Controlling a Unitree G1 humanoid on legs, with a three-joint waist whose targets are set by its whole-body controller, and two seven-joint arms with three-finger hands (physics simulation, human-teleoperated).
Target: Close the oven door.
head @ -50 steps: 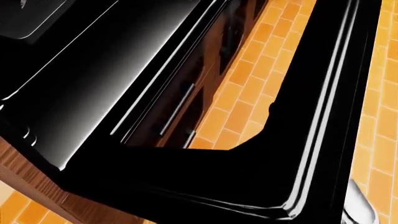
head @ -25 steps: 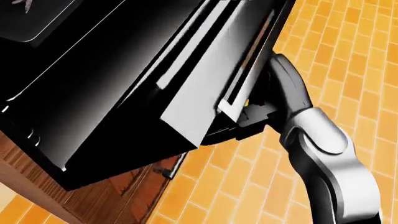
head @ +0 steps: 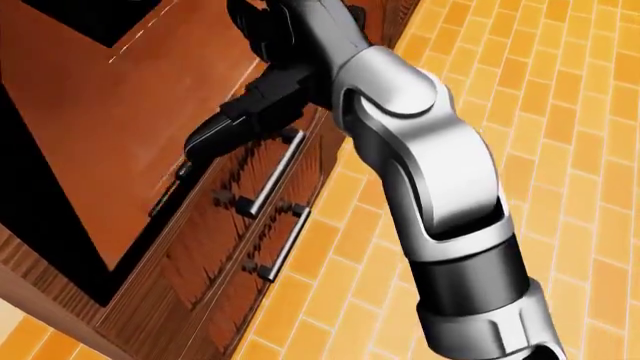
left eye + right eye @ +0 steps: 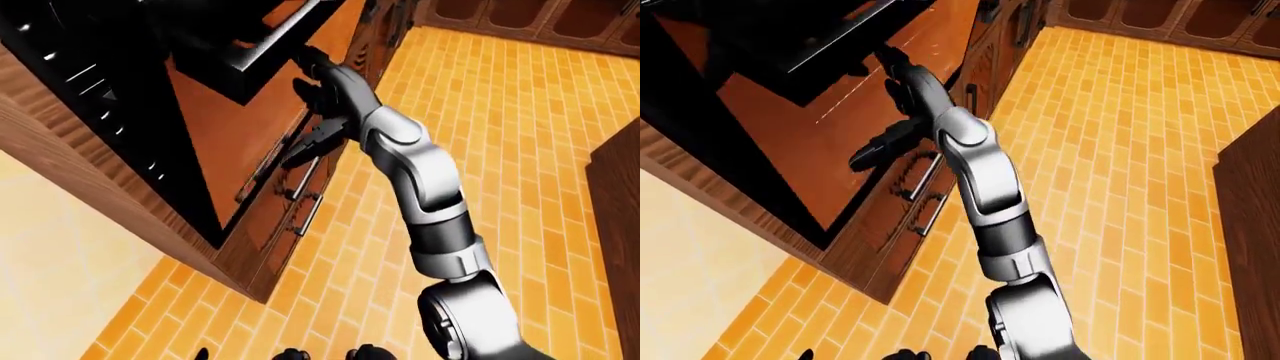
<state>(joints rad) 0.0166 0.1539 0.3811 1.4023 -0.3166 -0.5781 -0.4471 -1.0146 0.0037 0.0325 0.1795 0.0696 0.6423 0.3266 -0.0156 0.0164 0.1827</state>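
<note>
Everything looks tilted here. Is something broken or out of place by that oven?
Nothing looks broken or spilled. The black oven door hangs partly open, off its front, with the robot's silver right arm reaching up to it. The wooden cabinet drawers beside it look shut. The slant seems to come from the camera's angle.

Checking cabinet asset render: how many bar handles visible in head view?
2. One bar handle just under the right hand; second bar handle below it toward the floor. The arm may hide more.

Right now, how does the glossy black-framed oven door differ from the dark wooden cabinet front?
The oven door is smooth, mirroring the orange floor; the cabinet front is matte, grained. A black border frames the oven door; silver bar handles stand on the cabinet front. Both look orange-brown.
</note>
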